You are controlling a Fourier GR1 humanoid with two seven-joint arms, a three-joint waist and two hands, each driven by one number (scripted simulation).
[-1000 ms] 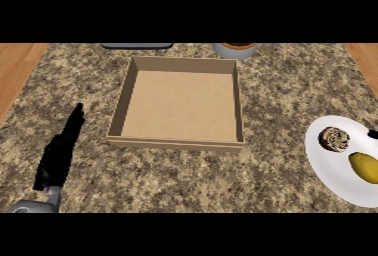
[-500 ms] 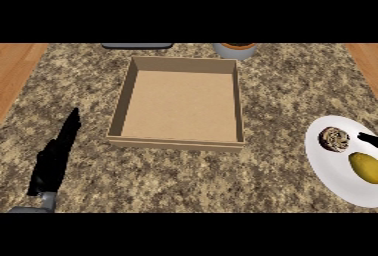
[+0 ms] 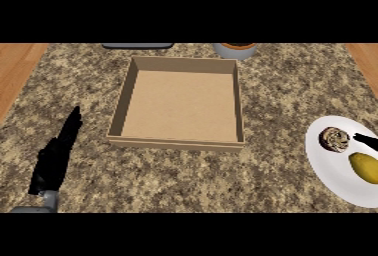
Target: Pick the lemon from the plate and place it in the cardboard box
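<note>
The robot's left hand (image 3: 54,159) is seen low at the view's left. It is held flat over the speckled brown-and-grey stone counter (image 3: 280,95), released and grasping nothing, with its straight fingers pointing away from the robot.

To the right of this hand and a little beyond its fingertips, the shallow square cardboard box (image 3: 121,107) is set on the counter, apart from the hand. Nothing is seen inside it.

Only a small black part of the right hand (image 3: 367,141) is shown at the view's right edge, over the round white plate (image 3: 328,172). Whether it is released or clenched cannot be told.

The yellow oval lemon (image 3: 365,167) is found on that plate, just on the near side of this black part and apart from it. It is well to the right of the left hand and is not grasped. A round brown speckled item (image 3: 336,139) lies on the plate just to the left of the black part.

Beyond the box, a grey round vessel (image 3: 235,49) and a dark flat object (image 3: 137,45) are cut by the view's upper edge.
</note>
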